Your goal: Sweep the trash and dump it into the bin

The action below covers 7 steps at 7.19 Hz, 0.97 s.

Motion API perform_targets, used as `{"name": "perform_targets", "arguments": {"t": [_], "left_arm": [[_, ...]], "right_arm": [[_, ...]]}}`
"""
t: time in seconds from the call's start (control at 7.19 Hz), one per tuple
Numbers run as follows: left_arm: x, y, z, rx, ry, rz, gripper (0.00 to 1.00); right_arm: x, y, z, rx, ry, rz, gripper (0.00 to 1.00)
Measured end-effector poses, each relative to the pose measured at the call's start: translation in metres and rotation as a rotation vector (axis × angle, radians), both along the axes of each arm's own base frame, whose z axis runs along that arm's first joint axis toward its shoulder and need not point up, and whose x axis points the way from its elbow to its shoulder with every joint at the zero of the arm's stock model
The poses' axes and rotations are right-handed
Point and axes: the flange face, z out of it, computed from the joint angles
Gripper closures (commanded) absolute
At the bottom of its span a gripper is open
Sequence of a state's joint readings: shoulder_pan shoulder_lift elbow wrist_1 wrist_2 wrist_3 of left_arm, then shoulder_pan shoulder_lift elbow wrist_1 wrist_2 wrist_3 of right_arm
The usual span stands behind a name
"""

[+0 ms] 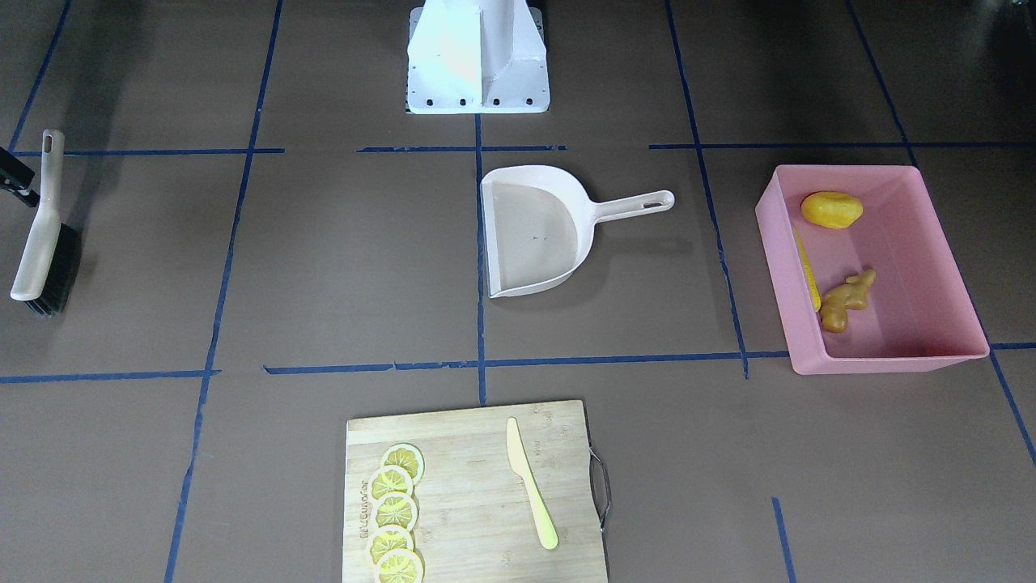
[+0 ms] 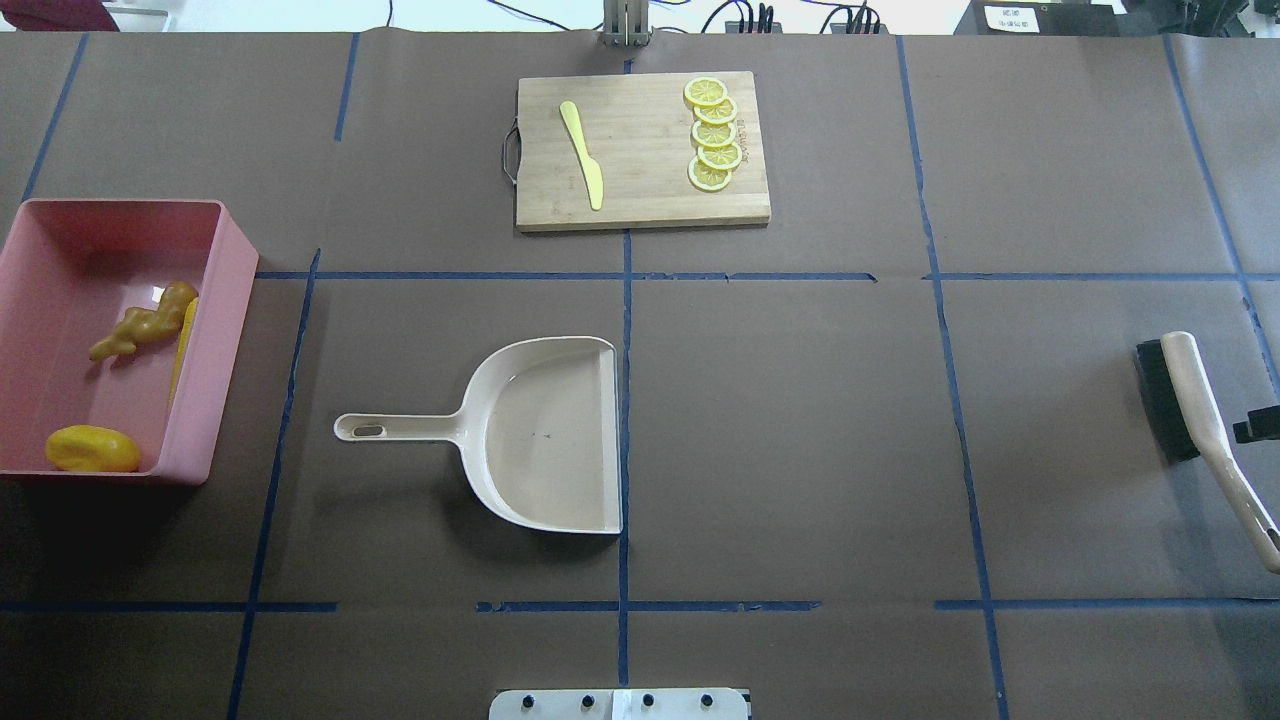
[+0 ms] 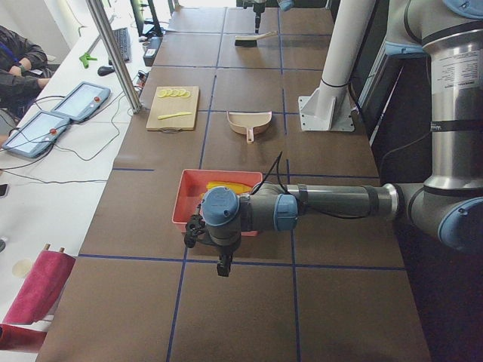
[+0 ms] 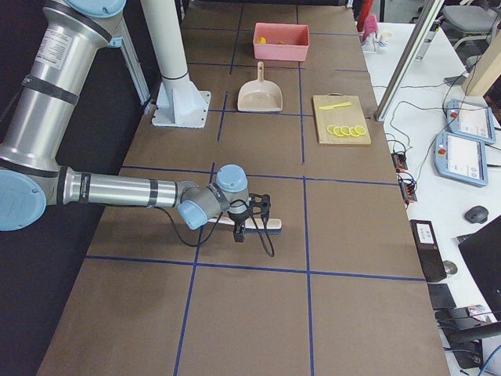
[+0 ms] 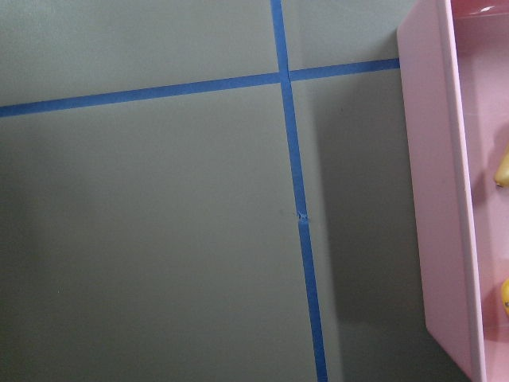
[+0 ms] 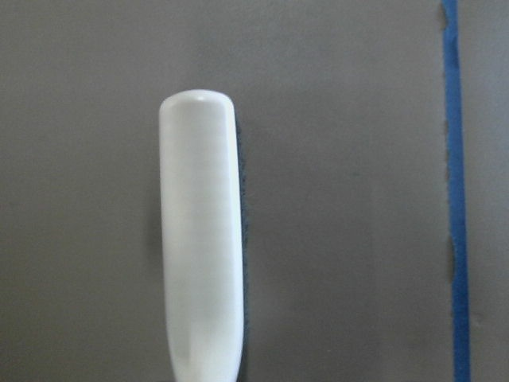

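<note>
The pink bin [image 1: 890, 360] [image 2: 225, 330] stands on my left side of the table. Inside it lie the trash items: the corn cob [image 1: 807, 271] along one wall, the oval potato lump [image 1: 831, 210] and the ginger root [image 1: 846, 301]. My left gripper [image 3: 224, 265] hangs over the table just outside the bin; it is open. Its wrist view shows the bin wall [image 5: 433, 199] and no fingers. My right gripper [image 2: 1258, 425] [image 1: 16, 174] shows only partly at the frame edge, beside the brush handle; it is open.
The beige dustpan [image 1: 534, 235] [image 2: 545, 440] lies empty at the table's middle. A beige brush with black bristles [image 2: 1205, 420] [image 6: 200, 239] lies at my far right. A wooden cutting board [image 2: 640, 190] with lemon slices [image 2: 712, 135] and a pale knife [image 2: 583, 155] sits at the far side.
</note>
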State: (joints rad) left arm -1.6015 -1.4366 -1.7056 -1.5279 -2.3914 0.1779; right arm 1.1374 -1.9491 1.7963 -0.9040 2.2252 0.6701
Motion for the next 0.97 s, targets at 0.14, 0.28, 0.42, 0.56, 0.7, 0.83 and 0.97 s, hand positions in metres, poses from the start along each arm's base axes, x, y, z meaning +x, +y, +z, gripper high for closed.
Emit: {"name": "perform_targets", "arguments": {"t": [0.14,0.28,0.42,0.56,0.7,0.83,0.97], "left_arm": [[0.0,0.0,0.0,0.0,0.0,0.0,0.0],[0.0,0.0,0.0,-0.001,0.0,0.0,0.0],[0.0,0.0,0.0,-0.001,0.0,0.0,0.0],[0.0,0.0,0.0,0.0,0.0,0.0,0.0],[0.0,0.0,0.0,0.0,0.0,0.0,0.0],[0.0,0.0,0.0,0.0,-0.001,0.001,0.0],[0.0,0.0,0.0,-0.001,-0.001,0.001,0.0]], "right_arm": [[0.029,-0.006,0.003,0.019,0.002,-0.009,0.0],[0.061,-0.011,0.007,0.04,0.007,-0.024,0.0],[0.093,-0.011,0.014,0.057,0.023,-0.04,0.0],[0.123,-0.008,0.021,0.07,0.045,-0.052,0.0],[0.146,-0.005,0.026,0.074,0.065,-0.057,0.0],[0.157,-0.007,0.029,0.063,0.081,-0.058,0.0],[0.16,-0.011,0.026,0.046,0.091,-0.062,0.0]]}}
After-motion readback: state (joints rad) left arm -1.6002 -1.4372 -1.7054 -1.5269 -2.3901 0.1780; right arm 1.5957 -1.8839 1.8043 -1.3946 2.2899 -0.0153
